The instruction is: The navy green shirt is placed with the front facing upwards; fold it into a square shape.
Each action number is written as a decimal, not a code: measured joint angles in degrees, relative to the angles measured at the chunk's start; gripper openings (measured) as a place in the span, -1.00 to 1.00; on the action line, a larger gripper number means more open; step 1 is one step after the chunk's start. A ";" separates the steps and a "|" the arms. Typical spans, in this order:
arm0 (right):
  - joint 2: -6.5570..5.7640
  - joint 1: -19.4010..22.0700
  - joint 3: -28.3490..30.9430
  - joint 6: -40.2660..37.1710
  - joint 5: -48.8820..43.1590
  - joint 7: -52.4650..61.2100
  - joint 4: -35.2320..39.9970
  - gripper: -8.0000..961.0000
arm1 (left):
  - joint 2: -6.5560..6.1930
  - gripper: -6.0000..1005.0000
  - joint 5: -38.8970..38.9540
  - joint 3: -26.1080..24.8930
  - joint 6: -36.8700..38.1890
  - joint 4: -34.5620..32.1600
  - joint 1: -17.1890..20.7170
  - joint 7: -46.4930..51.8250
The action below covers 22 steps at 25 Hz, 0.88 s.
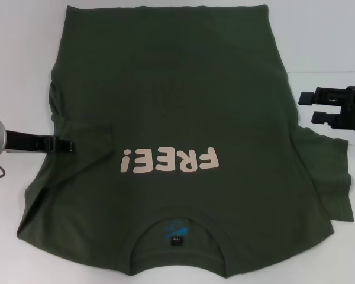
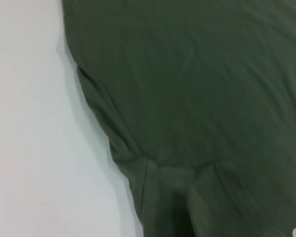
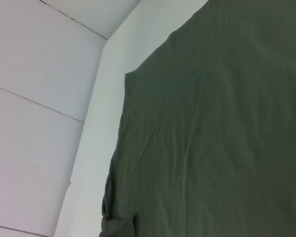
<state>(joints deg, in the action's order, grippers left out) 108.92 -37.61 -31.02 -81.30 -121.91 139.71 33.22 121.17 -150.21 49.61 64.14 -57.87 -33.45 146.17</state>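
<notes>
The navy green shirt (image 1: 165, 112) lies flat, front up, on the white table, its collar and blue neck label (image 1: 176, 232) toward me and the pink "FREE!" print (image 1: 168, 161) across the chest. Its left sleeve is tucked in with creases (image 2: 153, 170); the right sleeve (image 1: 328, 177) is spread out. My left gripper (image 1: 68, 145) rests low over the shirt's left edge near the tucked sleeve, fingers part open; whether cloth is pinched between them does not show. My right gripper (image 1: 312, 106) hovers beside the shirt's right edge, open, holding nothing. The shirt (image 3: 212, 128) fills much of the right wrist view.
White table surface (image 1: 18, 89) surrounds the shirt on both sides. A white wall panel (image 3: 39, 74) stands beyond the table's far edge. The shirt's hem (image 1: 165, 8) reaches close to the far edge.
</notes>
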 joint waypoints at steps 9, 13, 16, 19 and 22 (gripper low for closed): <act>-0.09 0.00 0.00 -0.01 0.01 0.04 0.00 0.68 | -0.57 0.29 1.91 -0.12 3.82 1.99 -1.18 -1.76; -0.29 0.00 0.00 -0.08 0.01 0.04 0.00 0.68 | -1.48 0.29 5.63 -1.86 13.37 -0.01 -0.98 -4.55; -0.35 0.00 0.00 -0.21 0.01 0.04 0.00 0.68 | -2.10 0.29 7.39 -4.88 22.47 -1.00 -1.02 -7.95; -0.51 0.05 0.00 -0.36 -0.01 0.03 0.00 0.68 | -2.68 0.29 7.99 -5.86 29.44 -1.31 -1.00 -10.55; -0.54 0.18 -0.06 -0.28 -0.05 -0.05 0.00 0.68 | -2.17 0.29 8.82 -9.00 30.38 -3.79 -0.19 -11.96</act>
<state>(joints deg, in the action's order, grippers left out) 108.38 -37.43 -31.09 -81.58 -121.96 139.66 33.22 119.00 -141.39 40.60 94.52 -61.67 -33.64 134.21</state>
